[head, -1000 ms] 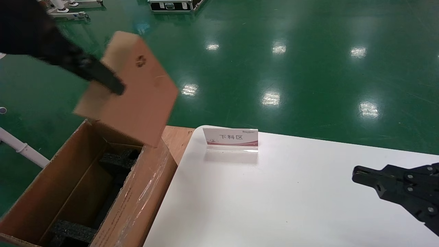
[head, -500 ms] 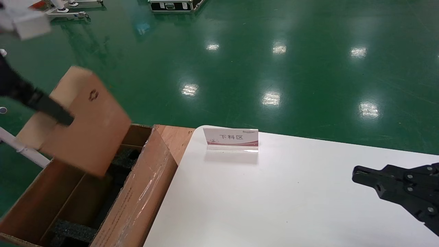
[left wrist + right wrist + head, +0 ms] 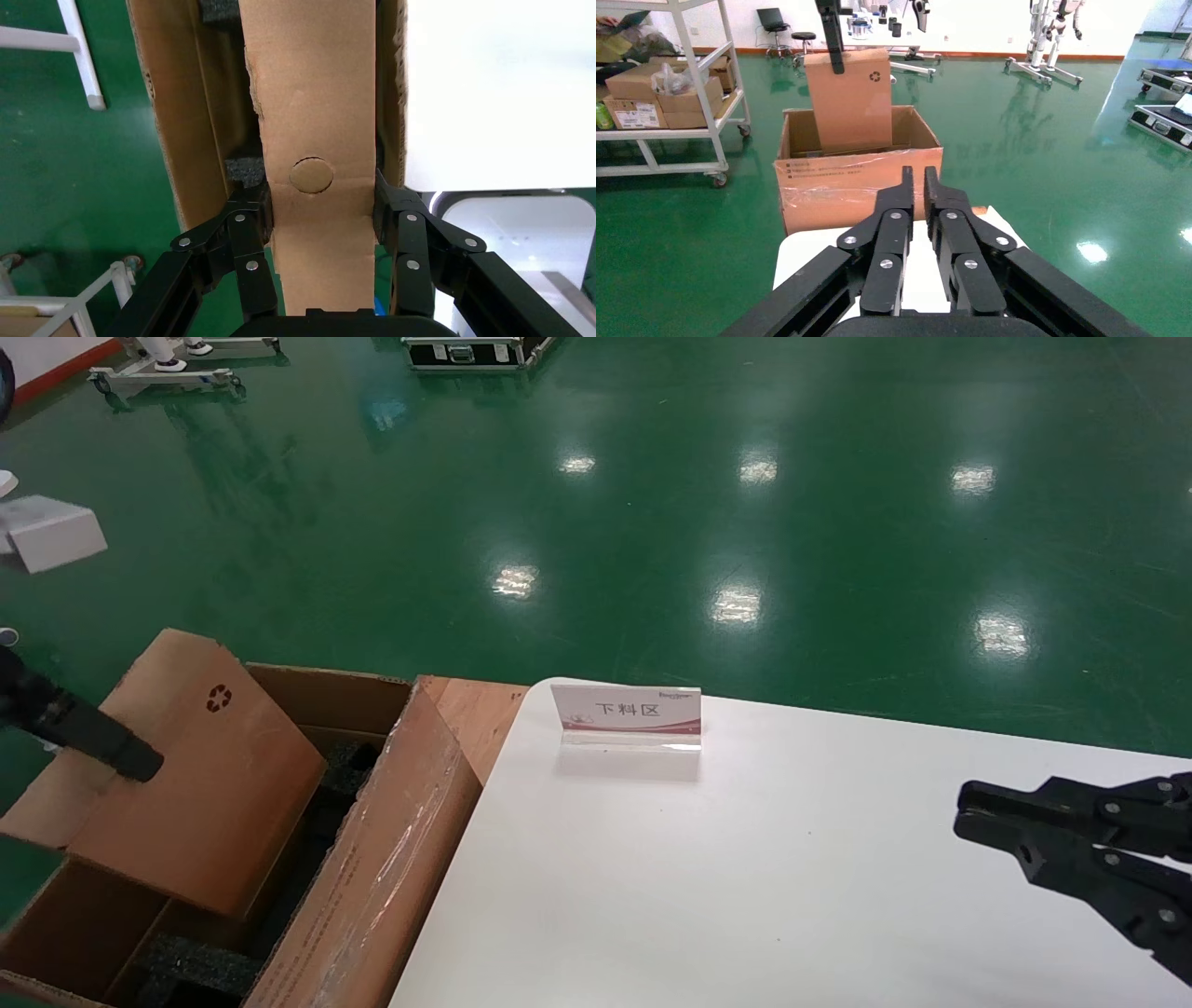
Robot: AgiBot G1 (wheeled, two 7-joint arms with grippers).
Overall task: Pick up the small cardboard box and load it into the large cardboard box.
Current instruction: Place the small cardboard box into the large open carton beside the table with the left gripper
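Left gripper [image 3: 320,210] clamps small cardboard box [image 3: 200,775] partway in large cardboard box [image 3: 372,887]; right gripper [image 3: 914,184] closed, idle.

Factory/robot lab floor: glossy green epoxy floor [image 3: 838,477], wheeled shelving cart [image 3: 663,91] with cartons, robot stands [image 3: 1053,28].

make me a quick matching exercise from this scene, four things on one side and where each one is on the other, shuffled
Things:
1. small cardboard box
2. right gripper
3. sign stand
4. black foam blocks

Places:
A. standing on the white table near its far edge
B. lying inside the large cardboard box
C. clamped in the left gripper, lower end inside the large box
D. hovering over the table's right side

Pairs: 1-C, 2-D, 3-A, 4-B
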